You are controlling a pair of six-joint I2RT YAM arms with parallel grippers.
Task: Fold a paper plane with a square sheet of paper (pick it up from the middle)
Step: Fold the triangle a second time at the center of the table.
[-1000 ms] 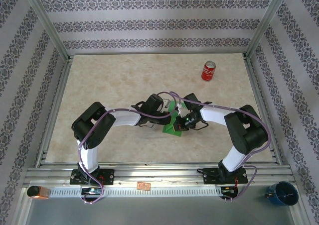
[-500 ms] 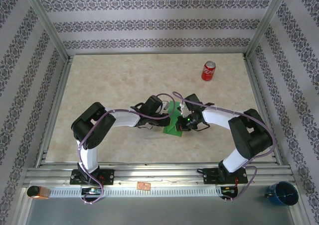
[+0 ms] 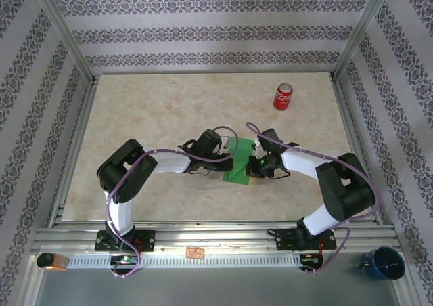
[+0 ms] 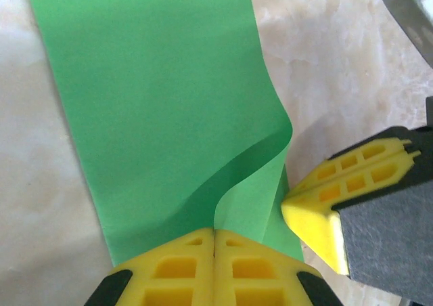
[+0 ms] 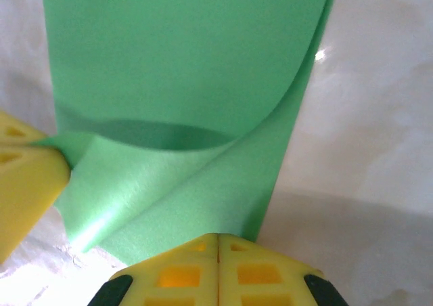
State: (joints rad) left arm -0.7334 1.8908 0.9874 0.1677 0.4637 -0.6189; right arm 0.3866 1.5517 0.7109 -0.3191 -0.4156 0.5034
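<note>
While both arms met near mid-table (image 3: 149, 116), the square sheet of paper (image 4: 162, 96) lay flat between them as a long green strip, with its near end curled up off the surface. The red soda can (image 3: 283, 97) sat well apart, toward the far right.

Left gripper (image 4: 214, 235): yellow fingers pressed together, clamped on the raised edge of the paper where the curl ran into the seam. Right gripper (image 5: 218, 239): fingers likewise together, pinching the lifted flap from the other side. The two sets of fingertips were just beside each other at the same end of the strip.

Handling, my read: very light, thin, floppy. It bowed under its own weight in the curl and held no shape except along a crease. It should tear or wrinkle if the arms pull apart, and could slide on the smooth top unless pinned.

Best hold: edge pinch close to the fold line, shallow bite, one gripper anchoring while the other leads the flap over. Press flat to set the crease.
</note>
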